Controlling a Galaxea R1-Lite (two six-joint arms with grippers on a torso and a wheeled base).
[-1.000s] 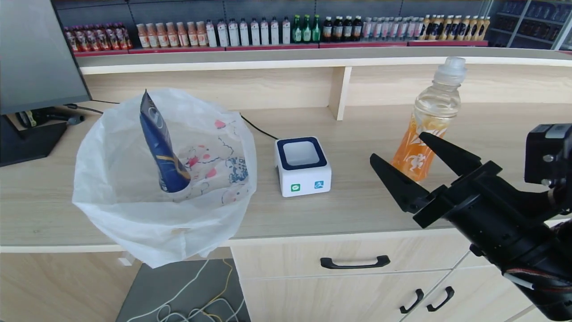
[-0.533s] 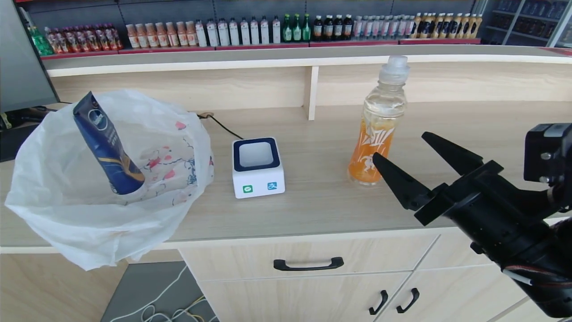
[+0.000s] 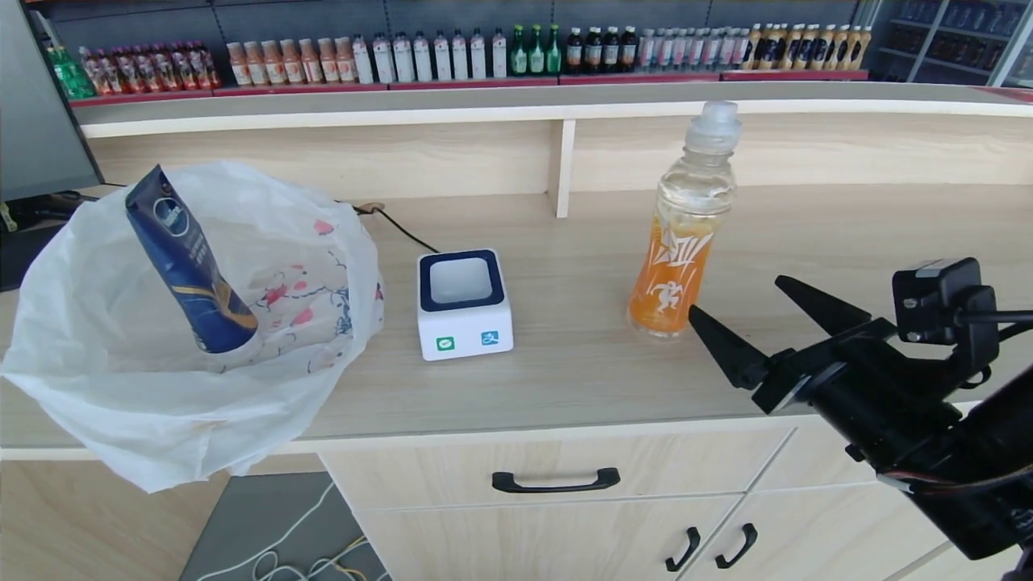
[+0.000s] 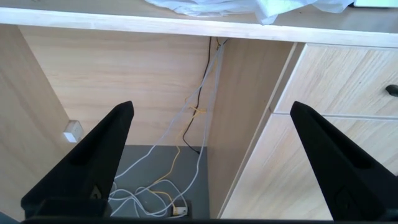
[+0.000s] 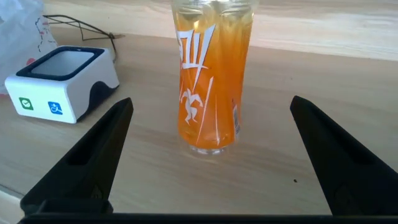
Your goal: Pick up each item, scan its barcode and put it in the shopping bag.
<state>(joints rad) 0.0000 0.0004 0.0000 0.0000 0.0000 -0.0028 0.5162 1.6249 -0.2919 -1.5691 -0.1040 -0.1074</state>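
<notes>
Pale wood covers the counter [image 3: 565, 379] and the drawers under it, and each drawer has a black handle [image 3: 555, 482]. Thin cables [image 3: 307, 549] lie in loops on the grey floor in the gap beside the drawers. The left gripper [image 4: 211, 106] is held nearly level in front of that gap, at about the height of the counter top. Its two black fingers are far apart and hold nothing.

The right gripper [image 3: 736, 295] is at the front edge of the counter, on the right side. Its two pointed fingers are spread wide and it holds nothing. The orange drink bottle [image 3: 682, 242] stands up straight just past the finger tips. The right wrist view shows the bottle [image 5: 211, 87] in line with the gap between the fingers, and they do not touch it. The drink fills the lower part of the bottle, and the top part and the cap are clear.

The white shopping bag [image 3: 161, 387] sits on the left, with its mouth wide open and its front hanging over the counter edge. A dark blue pouch [image 3: 190, 266] leans inside it, with its top sticking up out of the bag. The bag has small red and blue pictures on it.

The scanner [image 3: 464, 303] is a small white box with a dark blue top. It sits between the bag and the bottle, apart from both.

Farther back, a low wooden ledge has one upright board [image 3: 565, 165]. Behind that, a long shelf holds a row of many drink bottles [image 3: 484, 56]. A dark screen [image 3: 40, 105] stands at the far left.
</notes>
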